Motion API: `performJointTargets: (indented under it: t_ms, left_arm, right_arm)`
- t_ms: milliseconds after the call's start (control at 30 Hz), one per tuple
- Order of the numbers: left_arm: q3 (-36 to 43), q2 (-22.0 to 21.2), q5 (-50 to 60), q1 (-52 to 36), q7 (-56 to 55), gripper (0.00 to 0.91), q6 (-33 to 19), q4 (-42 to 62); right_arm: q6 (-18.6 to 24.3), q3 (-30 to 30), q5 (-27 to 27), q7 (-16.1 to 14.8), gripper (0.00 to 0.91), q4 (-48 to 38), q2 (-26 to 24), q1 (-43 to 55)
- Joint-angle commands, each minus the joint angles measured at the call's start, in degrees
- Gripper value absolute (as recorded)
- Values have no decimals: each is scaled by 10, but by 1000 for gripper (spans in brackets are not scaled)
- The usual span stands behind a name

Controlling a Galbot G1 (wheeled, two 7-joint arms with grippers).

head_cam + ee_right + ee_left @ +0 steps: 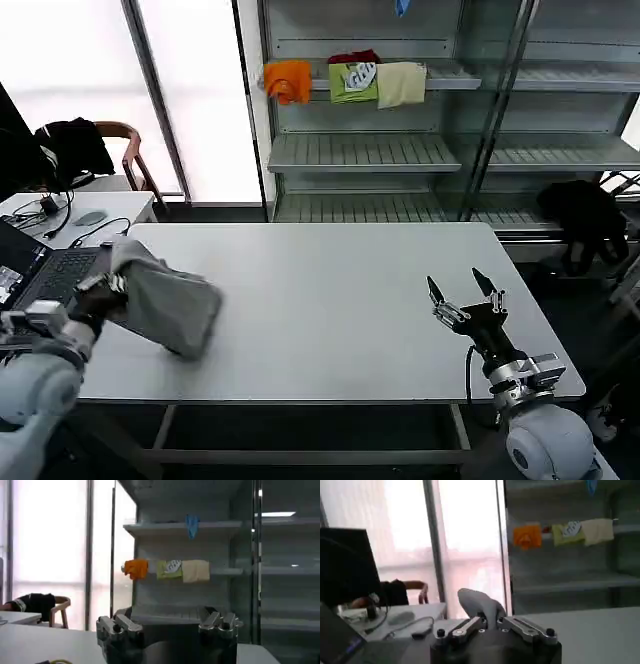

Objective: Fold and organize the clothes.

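Grey shelving (365, 150) stands beside bright windows (195, 90).

Orange (288, 81), green (353, 81), cream garments (401, 84) on shelf (450, 78), laptop (40, 273) beside white table (330, 300)

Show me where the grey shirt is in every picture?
Head view: the grey shirt is at the white table's left edge, pinched by the left gripper.
Left wrist view: its cloth pokes up between the fingers.
Right wrist view: not there.
Shared landmark: the orange garment on the shelf.
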Motion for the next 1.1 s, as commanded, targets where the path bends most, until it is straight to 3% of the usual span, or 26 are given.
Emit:
performJointTargets:
  t_ms: [33, 67, 133, 200, 300, 433, 533, 567, 600, 633, 867, 1100]
  left_arm:
    - [103, 31, 179, -35, 140, 0, 0, -5]
    - [131, 13, 210, -34, 144, 0, -10, 6]
    - [250, -53, 279, -40, 149, 0, -88, 106]
    - [292, -109, 341, -41, 152, 0, -127, 143]
    - [335, -160, 319, -51, 140, 0, -123, 110]
    - [383, -173, 268, -114, 102, 20, -98, 61]
    - [411, -171, 238, -169, 69, 40, -87, 81]
    - [426, -173, 238, -190, 51, 101, -78, 94]
    - [444, -175, 232, -206, 25, 736, -69, 103]
    - [454, -178, 233, -221, 6, 907, -67, 107]
    - [537, -178, 301, -315, -143, 907, 16, 55]
    - [488, -164, 244, -337, -192, 907, 46, -49]
  right_arm:
    - [0, 1, 0, 0, 907, 5, 1, -4]
    - [1, 2, 0, -1, 907, 5, 1, -6]
    - [2, 9, 0, -1, 907, 8, -1, -17]
    - [2, 12, 0, -2, 907, 11, -2, -20]
    - [-1, 15, 0, -1, 907, 11, -4, -18]
    - [-5, 6, -4, 0, 907, 10, -1, -11]
    - [-5, -2, -8, -1, 907, 8, 3, -8]
    - [-5, -3, -9, 0, 907, 8, 4, -7]
    - [-5, -5, -11, -1, 907, 7, 5, -6]
    - [-5, -5, -11, -1, 907, 7, 5, -6]
    - [-9, -9, -10, 0, 907, 0, 7, 4]
    - [-32, -35, -5, -4, 907, -14, 13, 36]
